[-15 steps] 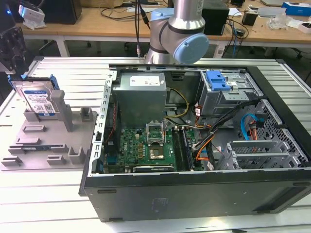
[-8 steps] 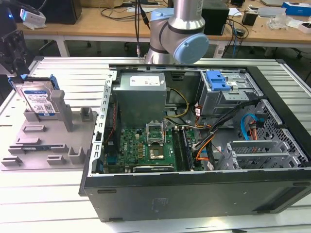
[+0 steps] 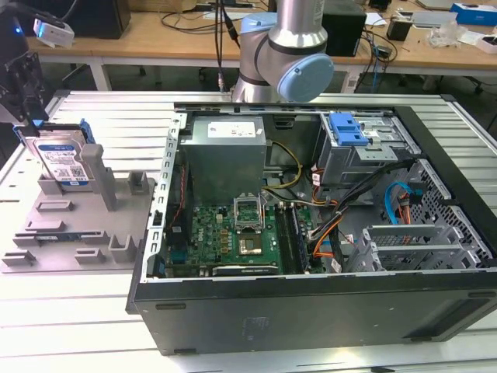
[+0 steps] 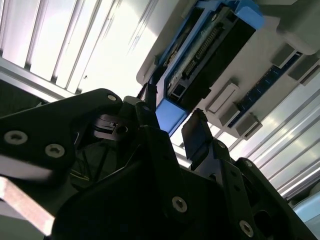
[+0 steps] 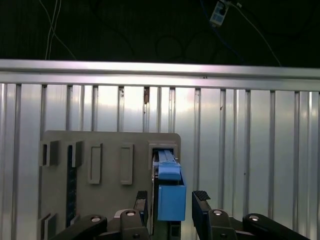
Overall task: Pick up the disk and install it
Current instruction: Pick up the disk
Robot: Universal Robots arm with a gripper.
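Note:
The disk (image 3: 64,161) stands on edge in the grey holder block (image 3: 74,225) at the exterior view's left, silver with a white-and-blue label and a blue frame. My gripper (image 3: 35,122) hangs right above its top edge. In both wrist views the black fingers (image 5: 201,201) straddle the disk's blue frame (image 5: 171,197), and a gap shows on one side. In the second wrist view the gripper (image 4: 172,120) is open, with the blue frame (image 4: 168,116) between its fingers (image 4: 196,134).
An open computer case (image 3: 167,155) takes up the middle and the exterior view's right, with a drive bay and its blue clip (image 3: 347,128) at the back. The arm's base (image 3: 283,54) stands behind the case. The table (image 3: 85,326) is slatted aluminium.

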